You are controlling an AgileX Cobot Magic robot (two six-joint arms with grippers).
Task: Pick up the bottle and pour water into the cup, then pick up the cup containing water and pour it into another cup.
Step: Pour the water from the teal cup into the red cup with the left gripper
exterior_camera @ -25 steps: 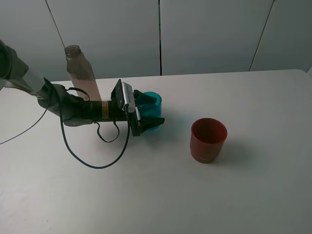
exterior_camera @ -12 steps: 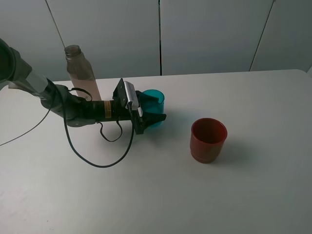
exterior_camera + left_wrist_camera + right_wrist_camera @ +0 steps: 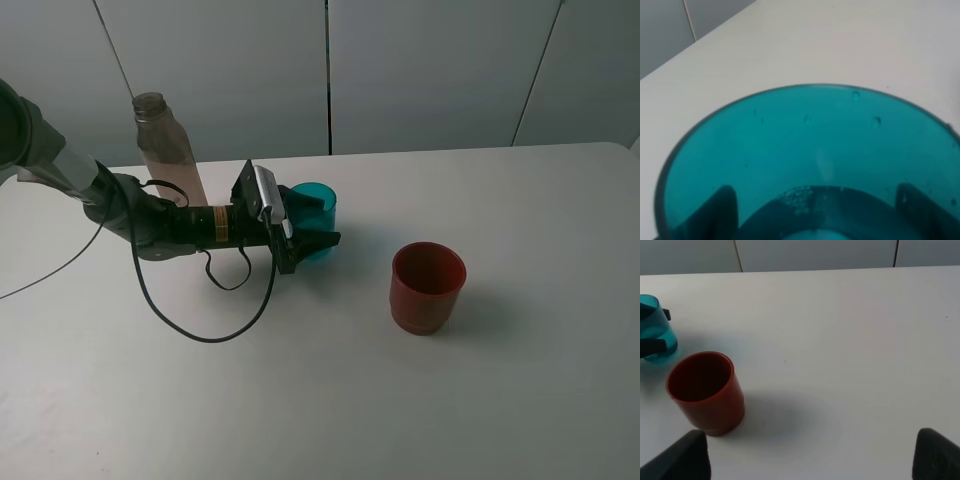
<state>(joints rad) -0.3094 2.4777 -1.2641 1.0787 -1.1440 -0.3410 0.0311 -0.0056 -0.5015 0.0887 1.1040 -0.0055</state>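
The left gripper point(image 3: 318, 224) reaches in low from the left of the frame, its arm laid almost flat over the table point(image 3: 520, 400), to take the teal cup point(image 3: 810, 145) from the side. That approach keeps the rim level and the mouth clear for tipping. Its fingers point(image 3: 312, 246) sit one on each side of the cup and appear pressed against the walls. The grip can only be judged through tinted plastic, so how firm it is remains uncertain.

Droplets cling to the inner wall, and a shallow pool with bubbles seems to lie at the bottom, which suggests the first pour is done.

The bottle point(image 3: 165, 150) stands upright and uncapped in the upper left, behind the arm and clear of its path.

The red cup point(image 3: 428, 287) waits empty right of centre, well apart from the teal one, with its mouth open to receive the water.

The right gripper point(image 3: 812, 457) hangs above the table near the red cup, jaws spread wide and holding nothing. It looks to be kept out of the way.

The cup rests on the table, so the lift comes next.
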